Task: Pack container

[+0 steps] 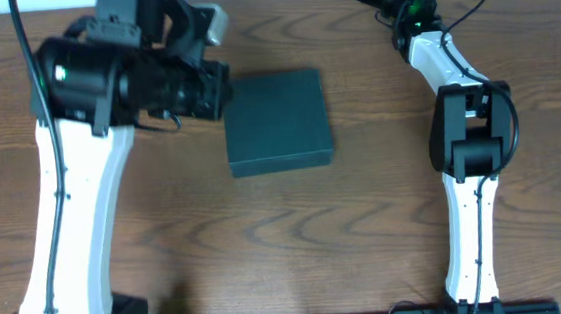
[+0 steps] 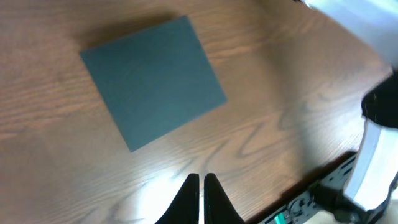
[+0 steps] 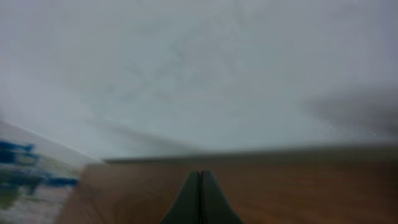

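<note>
Looking down from the left wrist, the left hand [image 2: 201,186] shows its two dark fingers pressed tip to tip, closed on themselves, hanging above the tabletop [image 2: 280,124]. Ahead of that hand and off to its left lies the container [image 2: 152,90], a dark teal-black box. It sits flat on the wood, turned at a slant to the fingers' line and apart from them. Its lid is down, one smooth matte face on top, so whatever is inside is hidden and the contents cannot be told.

From overhead, the same container sits just beside the left arm's wrist, on the side toward the right arm, square and shut.

Over to the right hand [image 3: 200,183]: its fingers are together too, only a thin seam between them, closed on itself. It is up at the far edge of the tabletop, well apart from the container, and its camera faces away from it. Ahead of that hand is a blurred pale wall, with a band of brown wood below. Off to its left is a blue-and-white smear [image 3: 25,168], too blurred to name.
</note>
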You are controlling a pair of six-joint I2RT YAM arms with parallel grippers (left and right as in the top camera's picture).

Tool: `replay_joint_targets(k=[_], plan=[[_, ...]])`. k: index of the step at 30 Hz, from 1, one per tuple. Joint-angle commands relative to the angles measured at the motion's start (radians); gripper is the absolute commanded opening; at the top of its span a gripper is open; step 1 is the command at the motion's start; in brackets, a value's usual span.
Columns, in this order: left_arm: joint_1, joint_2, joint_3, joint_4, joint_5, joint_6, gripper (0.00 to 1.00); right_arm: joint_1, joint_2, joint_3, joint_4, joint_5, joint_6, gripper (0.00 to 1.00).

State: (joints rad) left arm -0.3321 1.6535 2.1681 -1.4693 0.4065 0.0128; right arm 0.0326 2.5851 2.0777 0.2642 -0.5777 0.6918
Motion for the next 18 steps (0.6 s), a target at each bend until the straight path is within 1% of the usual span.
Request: replay_joint_targets(k=[1, 4, 6, 8, 18], plan=[[-0.085, -0.034, 0.018, -0.012, -0.099, 0.021, 0.06, 0.024, -0.151, 0.004, -0.113, 0.052, -0.158, 0.02], [-0.163, -0.061, 0.018, -0.028, -0.156, 0.021, 0.06, 0.040, -0.254, 0.004, -0.284, 0.081, -0.273, 0.02], [-0.203, -0.084, 0.018, -0.035, -0.160, 0.018, 0.06, 0.052, -0.344, 0.004, -0.414, 0.101, -0.357, 0.01], [-0.219, -0.106, 0.018, -0.043, -0.160, 0.016, 0.06, 0.059, -0.415, 0.004, -0.501, 0.107, -0.404, 0.02], [-0.223, -0.260, 0.018, -0.078, -0.160, 0.006, 0.06, 0.061, -0.754, 0.003, -0.862, 0.106, -0.473, 0.02]])
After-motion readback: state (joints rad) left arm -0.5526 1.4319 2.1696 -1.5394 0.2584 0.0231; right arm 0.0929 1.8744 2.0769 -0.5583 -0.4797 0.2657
